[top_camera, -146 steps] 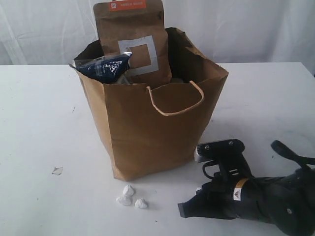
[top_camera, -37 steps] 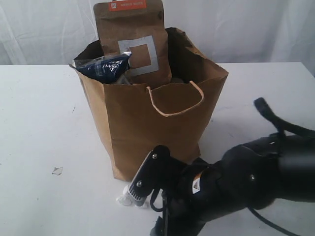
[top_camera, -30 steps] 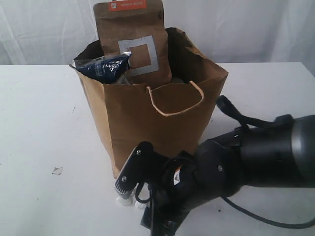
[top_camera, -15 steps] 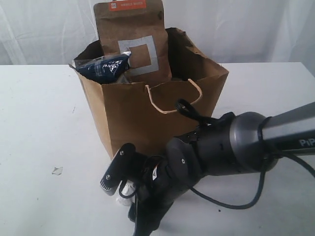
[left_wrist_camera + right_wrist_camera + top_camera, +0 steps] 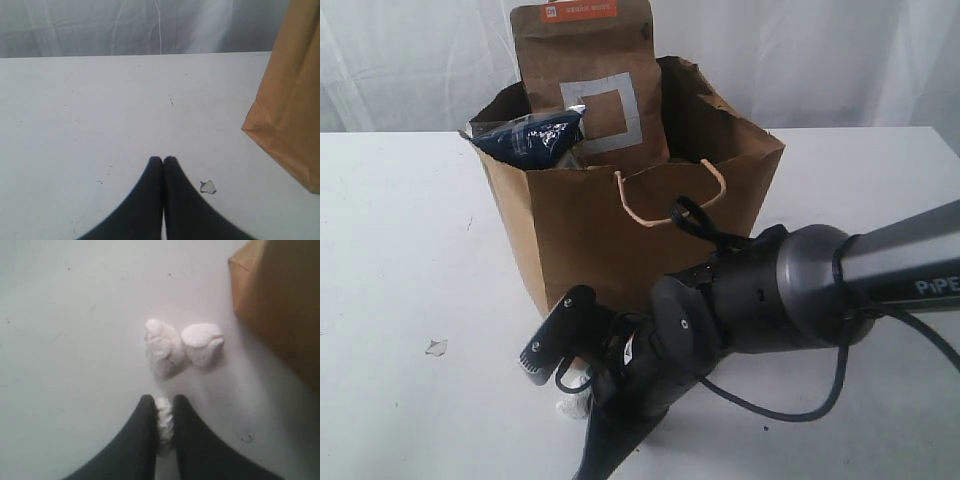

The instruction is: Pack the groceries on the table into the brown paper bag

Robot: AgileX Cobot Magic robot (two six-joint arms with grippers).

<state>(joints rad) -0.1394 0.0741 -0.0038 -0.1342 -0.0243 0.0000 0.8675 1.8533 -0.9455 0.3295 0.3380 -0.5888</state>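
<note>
Right tool (image 5: 163, 402), clamped on a small white lump (image 5: 164, 424), sits low over the surface (image 5: 65, 340) beside the paper bag (image 5: 570, 240), bag mouth up above it; left tool (image 5: 163, 161) closed, empty.

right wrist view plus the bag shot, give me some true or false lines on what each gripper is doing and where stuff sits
1. The right gripper pinches a small white lump. True.
2. The left gripper holds something. False: its jaws are shut on nothing; a grey scrap lies on the table beside it.
3. The brown pouch lies flat on the table. False: it stands in the brown paper bag, sticking up above the rim.
4. Two more white lumps lie on the table near the bag's corner. True.
</note>
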